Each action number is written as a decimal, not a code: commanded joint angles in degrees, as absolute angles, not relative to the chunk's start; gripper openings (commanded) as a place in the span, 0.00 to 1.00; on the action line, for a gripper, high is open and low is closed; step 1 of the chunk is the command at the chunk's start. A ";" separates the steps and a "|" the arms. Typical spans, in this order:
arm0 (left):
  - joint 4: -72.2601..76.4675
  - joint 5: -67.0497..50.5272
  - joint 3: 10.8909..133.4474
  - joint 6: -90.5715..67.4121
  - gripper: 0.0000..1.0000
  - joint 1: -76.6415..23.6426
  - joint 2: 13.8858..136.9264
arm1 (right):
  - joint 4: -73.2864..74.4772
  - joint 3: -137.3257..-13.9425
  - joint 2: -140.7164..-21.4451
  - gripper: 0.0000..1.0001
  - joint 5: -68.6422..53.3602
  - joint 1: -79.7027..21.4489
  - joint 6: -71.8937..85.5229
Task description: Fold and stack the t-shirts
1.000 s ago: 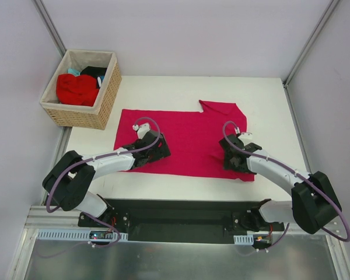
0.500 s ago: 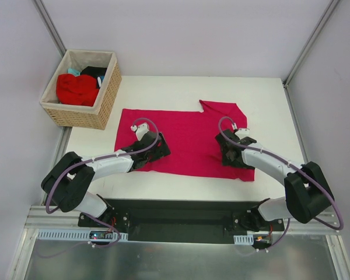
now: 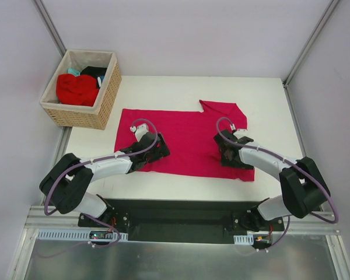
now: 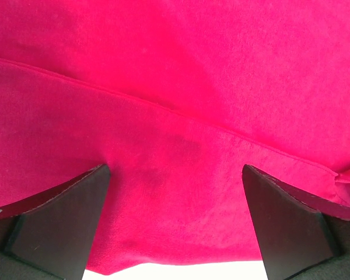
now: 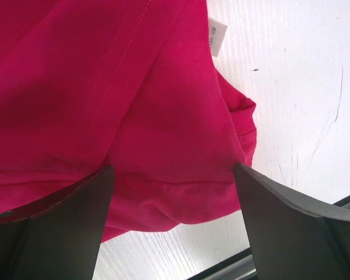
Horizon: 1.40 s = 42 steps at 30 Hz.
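Observation:
The large crimson-pink t-shirt (image 3: 186,134) lies spread flat across the middle of the white table, one sleeve (image 3: 221,109) sticking out at the far right. My left gripper (image 3: 156,149) is low over its near left part. It is open, and its fingertips (image 4: 96,178) straddle cloth (image 4: 175,87) just behind the near hem. My right gripper (image 3: 226,155) is open over the near right corner, with bunched cloth (image 5: 163,146) between its wide-set fingers (image 5: 251,186). A small white neck label (image 5: 217,36) shows at the fabric's edge. Neither gripper pinches anything.
A woven wicker basket (image 3: 105,96) stands off the table's far left corner and holds a bright red tee (image 3: 76,88), a black one (image 3: 96,72) and a teal one (image 3: 74,72). Bare white table (image 5: 291,87) lies right of the shirt. The table's near edge (image 5: 233,269) is close behind my right fingers.
My right gripper has slid a little left and farther onto the shirt's near right corner. The left arm has barely shifted. Both stay open.

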State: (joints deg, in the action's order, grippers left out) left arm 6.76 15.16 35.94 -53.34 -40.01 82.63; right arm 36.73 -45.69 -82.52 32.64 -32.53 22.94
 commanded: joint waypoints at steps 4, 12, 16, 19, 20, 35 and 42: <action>1.14 13.45 34.10 -54.14 0.99 -39.46 82.09 | 35.51 -48.42 -84.90 0.88 32.43 -32.52 23.64; 1.05 13.27 34.01 -53.88 0.99 -39.11 82.26 | 34.19 -52.11 -88.50 0.88 32.17 -32.61 22.41; 1.05 13.10 34.28 -53.79 0.99 -39.11 82.62 | 34.01 -55.28 -89.91 0.88 32.43 -32.52 21.36; 1.05 13.18 34.45 -53.61 0.99 -39.11 82.79 | 34.19 -57.65 -90.88 0.88 32.61 -32.52 20.83; 1.05 13.18 34.45 -53.70 0.99 -39.02 82.79 | 34.19 -58.27 -91.40 0.88 32.61 -32.52 20.66; 1.05 13.27 33.93 -53.96 0.99 -39.02 83.14 | 26.46 -65.65 -100.19 0.88 34.45 -32.43 17.06; 0.70 13.27 34.01 -53.70 0.99 -38.94 82.27 | 21.36 -71.63 -105.64 0.89 32.08 -32.43 13.80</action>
State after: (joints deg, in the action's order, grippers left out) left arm 6.55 14.79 35.75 -53.36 -39.62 82.19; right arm 25.04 -67.53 -104.73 32.47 -32.51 16.14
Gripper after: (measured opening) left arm 0.991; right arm 0.886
